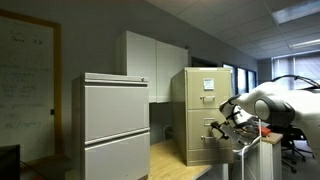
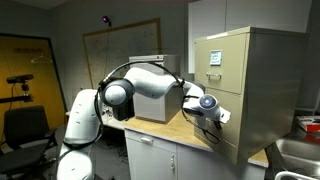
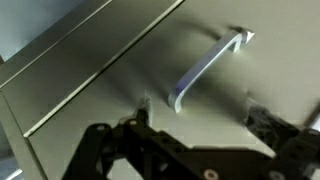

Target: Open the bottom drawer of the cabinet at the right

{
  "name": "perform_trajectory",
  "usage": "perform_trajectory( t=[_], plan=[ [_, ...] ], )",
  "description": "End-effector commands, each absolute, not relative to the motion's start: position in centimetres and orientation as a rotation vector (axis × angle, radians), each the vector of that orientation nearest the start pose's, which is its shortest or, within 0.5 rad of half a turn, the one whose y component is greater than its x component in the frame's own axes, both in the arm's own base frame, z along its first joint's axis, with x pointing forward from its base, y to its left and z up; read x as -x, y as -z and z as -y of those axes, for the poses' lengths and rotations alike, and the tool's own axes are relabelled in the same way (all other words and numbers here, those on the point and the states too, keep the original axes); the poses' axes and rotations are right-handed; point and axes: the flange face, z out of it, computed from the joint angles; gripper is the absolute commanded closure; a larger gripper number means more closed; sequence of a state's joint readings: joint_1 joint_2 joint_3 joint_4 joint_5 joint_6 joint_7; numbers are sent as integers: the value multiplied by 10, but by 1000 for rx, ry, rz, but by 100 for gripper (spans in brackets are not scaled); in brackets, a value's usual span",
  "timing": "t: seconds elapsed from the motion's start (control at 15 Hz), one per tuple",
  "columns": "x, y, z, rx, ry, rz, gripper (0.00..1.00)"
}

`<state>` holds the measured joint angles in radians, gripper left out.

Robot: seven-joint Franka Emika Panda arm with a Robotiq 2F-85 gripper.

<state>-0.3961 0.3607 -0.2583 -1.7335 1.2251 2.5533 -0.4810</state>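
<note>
At the right end of the bench [image 1: 172, 160]: one beige filing cabinet [image 1: 203, 100], upright; a grey cabinet [image 1: 115, 125] stands to its left. Bottom drawer [image 2: 233, 135]: appears shut. Handle [image 3: 210, 65]: a pale bar, just beyond my pincer [image 3: 195, 125]. Pincer: jaws spread wide, gripping nothing, close before that drawer front.

White arm [image 2: 140, 82], rounded links — black end effector [image 2: 220, 116]
</note>
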Motion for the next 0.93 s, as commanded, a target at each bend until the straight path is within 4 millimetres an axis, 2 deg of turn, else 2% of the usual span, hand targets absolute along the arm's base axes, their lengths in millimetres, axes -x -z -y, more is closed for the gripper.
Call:
perform_trajectory(
  t=[0.0, 0.2, 0.47, 0.67, 0.73, 0.8, 0.87],
  plan=[
    [-574, -409, 429, 2141, 1029, -1245, 0],
    [-581, -379, 432, 2139, 954, -1259, 0],
    [-581, -342, 431, 2111, 865, -1282, 0],
    [-581, -341, 430, 2085, 859, -1272, 0],
    [-583, -341, 428, 2087, 857, -1276, 25],
    [-584, -342, 426, 2086, 844, -1275, 25],
    [-585, -345, 422, 2104, 801, -1269, 31]
  ],
)
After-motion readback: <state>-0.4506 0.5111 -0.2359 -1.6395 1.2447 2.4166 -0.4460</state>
